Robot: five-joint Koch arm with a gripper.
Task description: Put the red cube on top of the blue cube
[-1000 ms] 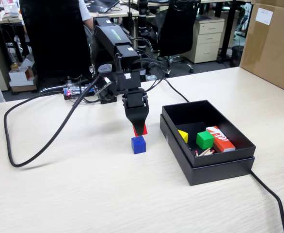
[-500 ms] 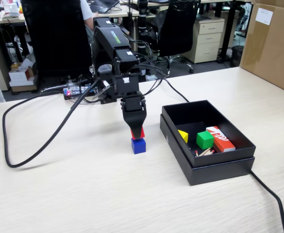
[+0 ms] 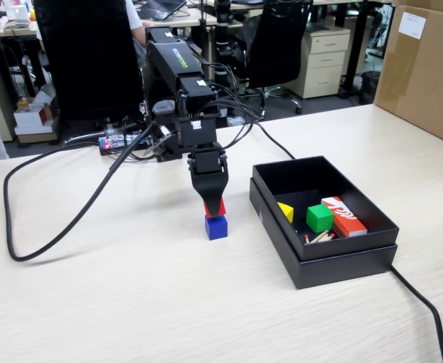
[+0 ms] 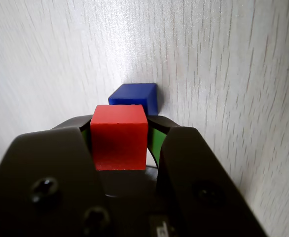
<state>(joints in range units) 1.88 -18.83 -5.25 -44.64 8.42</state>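
Observation:
The red cube [image 4: 119, 137] is clamped between my two black jaws, which press on its left and right faces. In the fixed view my gripper [image 3: 215, 209] hangs straight down with the red cube [image 3: 220, 208] showing at its tip. The blue cube [image 3: 216, 227] stands on the table directly under it, and the red cube sits right on or just above its top face. In the wrist view the blue cube [image 4: 134, 97] shows just beyond the red one, partly hidden by it.
A black open box [image 3: 365, 249] stands to the right in the fixed view, holding a yellow piece [image 3: 285, 211], a green cube [image 3: 319, 218] and a red-and-white box [image 3: 343, 215]. A thick black cable [image 3: 63, 231] loops across the table on the left.
One second ago the gripper held the red cube behind and to the right of the blue cube; it then shifted over the blue cube. Over the last half second nothing visibly moved.

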